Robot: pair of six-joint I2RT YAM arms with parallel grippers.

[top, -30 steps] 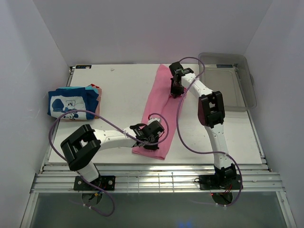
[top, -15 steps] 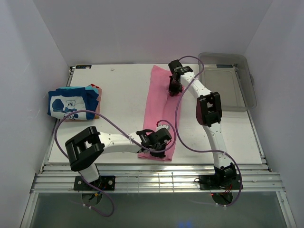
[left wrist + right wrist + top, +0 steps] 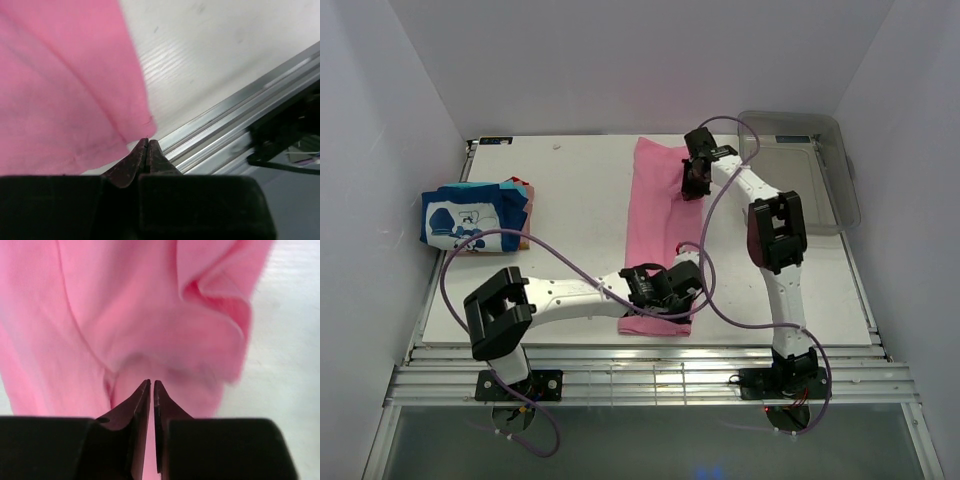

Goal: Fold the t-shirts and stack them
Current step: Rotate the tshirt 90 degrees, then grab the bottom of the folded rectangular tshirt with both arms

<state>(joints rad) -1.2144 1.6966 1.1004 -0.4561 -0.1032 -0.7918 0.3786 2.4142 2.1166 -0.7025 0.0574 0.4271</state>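
pink t-shirt [image 3: 655,235] — swung from slanted to straight | left gripper [image 3: 686,292] — shifted right

From above, the left tool [image 3: 675,290] covers the near end of the pink t-shirt [image 3: 655,210]. The right tool [image 3: 692,185] hides its own fingertips and part of the shirt's far right edge. In both wrist views the shirt runs off the top and left edges, and it is blurred in the right one. At the left, the stack of folded t-shirts [image 3: 470,215] shows only its top one fully. The lower ones show just edges, so their number is unclear.
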